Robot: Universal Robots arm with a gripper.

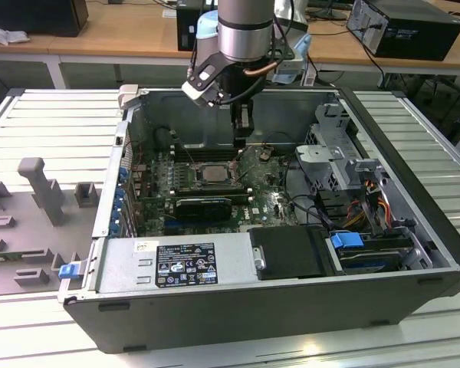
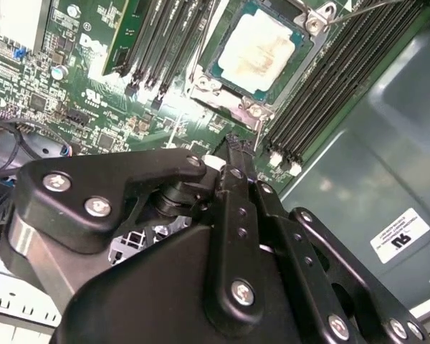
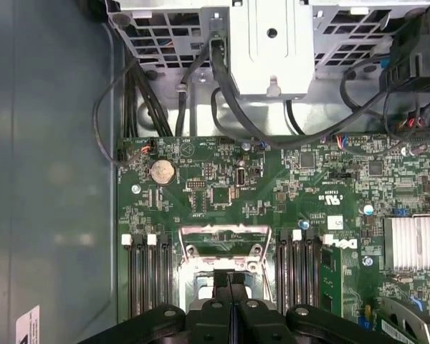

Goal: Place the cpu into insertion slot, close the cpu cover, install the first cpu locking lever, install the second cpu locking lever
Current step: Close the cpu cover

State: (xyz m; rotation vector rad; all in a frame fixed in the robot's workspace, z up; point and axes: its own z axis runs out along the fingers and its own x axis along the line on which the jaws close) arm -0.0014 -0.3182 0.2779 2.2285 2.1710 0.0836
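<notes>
Hanging inside the open computer case (image 1: pixel 307 307), the claw (image 3: pixel 229 278) has its two black fingers pressed together with nothing between them, the tips low over the motherboard (image 3: pixel 222 179) at the edge of the insertion slot (image 2: pixel 213 72). Just beyond the tips the cpu (image 2: pixel 261 50) lies silver side up in that slot, the cpu cover (image 2: pixel 226 100) flat around it as a metal frame, and black memory slots (image 2: pixel 322 93) run on either side of the claw. Farther ahead of the claw, past the board's edge, a metal drive cage (image 3: pixel 272 43) sits with dark cables (image 3: pixel 226 93) looping beside it.
</notes>
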